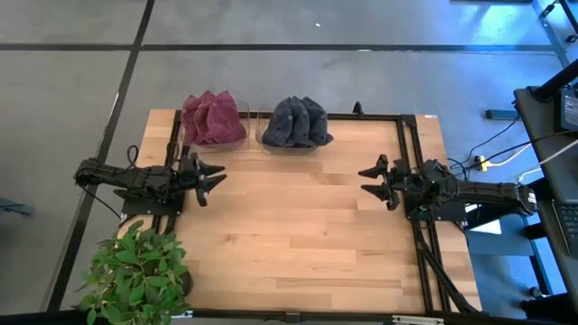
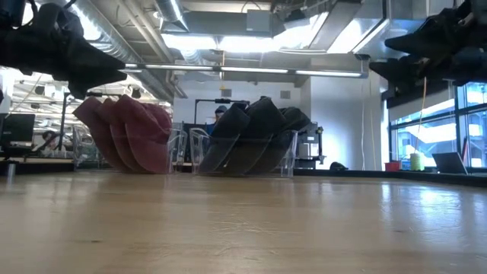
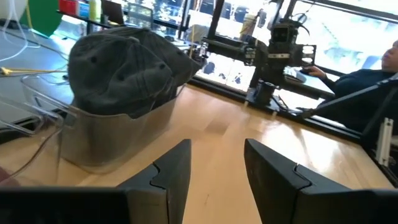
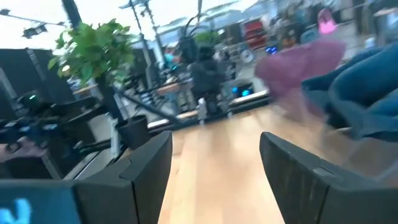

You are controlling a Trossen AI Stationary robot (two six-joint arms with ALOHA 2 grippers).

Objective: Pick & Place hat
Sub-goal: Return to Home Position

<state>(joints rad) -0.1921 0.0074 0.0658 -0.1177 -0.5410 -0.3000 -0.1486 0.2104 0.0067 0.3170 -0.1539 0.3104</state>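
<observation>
Caps fill two bins side by side at the table's (image 1: 298,235) far edge: dark red caps (image 1: 214,119) in the left transparent bin (image 2: 176,152), blue caps (image 1: 296,124) in the right transparent bin (image 2: 199,148). Left gripper (image 1: 217,181) and right gripper (image 1: 363,181) hang well apart, fingers spread, empty. A potted plant (image 1: 135,271) crowds the corner by the left arm.

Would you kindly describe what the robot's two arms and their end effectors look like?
The left arm and right arm are near-black, built of chunky jointed segments. The left end effector and right end effector each carry two dark, flat, angular fingers with stepped inner edges. Dark cables trail beside the right arm's base. No markings show.
</observation>
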